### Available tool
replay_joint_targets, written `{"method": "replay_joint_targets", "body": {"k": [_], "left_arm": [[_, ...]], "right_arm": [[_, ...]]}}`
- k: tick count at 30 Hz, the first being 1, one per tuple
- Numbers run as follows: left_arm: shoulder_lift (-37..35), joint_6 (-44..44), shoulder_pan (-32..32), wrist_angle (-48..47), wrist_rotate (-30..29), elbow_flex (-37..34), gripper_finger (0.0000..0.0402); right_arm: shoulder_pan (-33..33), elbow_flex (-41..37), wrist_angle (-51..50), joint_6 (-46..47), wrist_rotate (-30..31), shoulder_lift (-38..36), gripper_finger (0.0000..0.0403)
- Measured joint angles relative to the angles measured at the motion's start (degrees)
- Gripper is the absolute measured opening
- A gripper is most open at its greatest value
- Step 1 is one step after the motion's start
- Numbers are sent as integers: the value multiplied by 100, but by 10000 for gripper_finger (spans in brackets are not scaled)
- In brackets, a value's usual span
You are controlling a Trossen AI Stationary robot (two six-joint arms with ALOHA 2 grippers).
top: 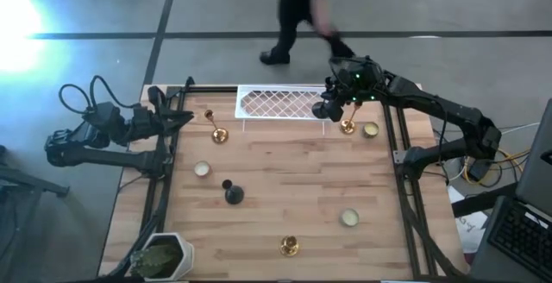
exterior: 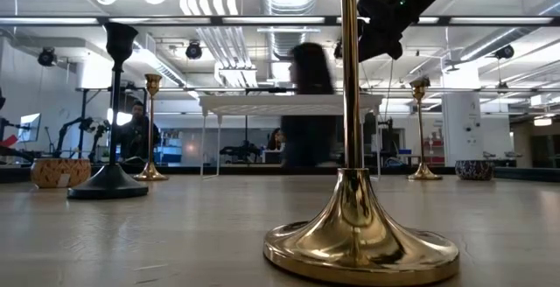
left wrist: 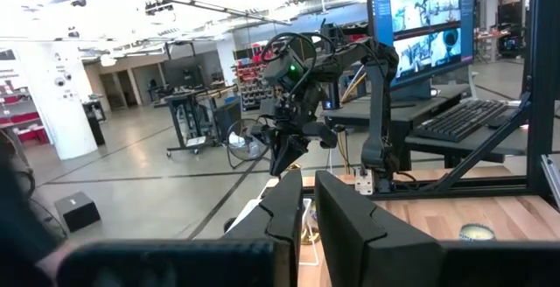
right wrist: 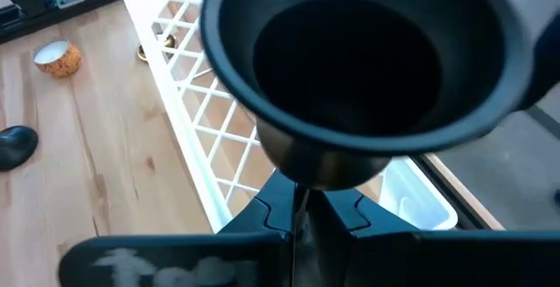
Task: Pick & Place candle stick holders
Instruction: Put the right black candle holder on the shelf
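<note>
The right hand (right wrist: 297, 208) is gripping a black candle stick holder (right wrist: 363, 68) by its slim stem, fingers pinched tight, cup end facing the wrist camera. It is hanging over the right end of the white lattice tray (top: 280, 103) at the far edge of the worktop (top: 285, 188). Just beside it, a gold stick (top: 348, 126) and a cream-gold cup (top: 371, 129) are standing. Farther out, another gold stick (top: 216, 132), two more cups (top: 202, 169) (top: 348, 218), a second black holder (top: 233, 193) and a near gold stick (top: 289, 247) are standing apart. The left hand (left wrist: 302, 213) is waiting off the left edge, fingers nearly together, apparently empty.
</note>
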Motion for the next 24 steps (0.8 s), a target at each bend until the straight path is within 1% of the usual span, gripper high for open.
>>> {"method": "replay_joint_targets", "body": {"k": [24], "left_arm": [[0,0,0,0,-2,0,39]], "right_arm": [[0,-52,16,37,5,0,11]]}}
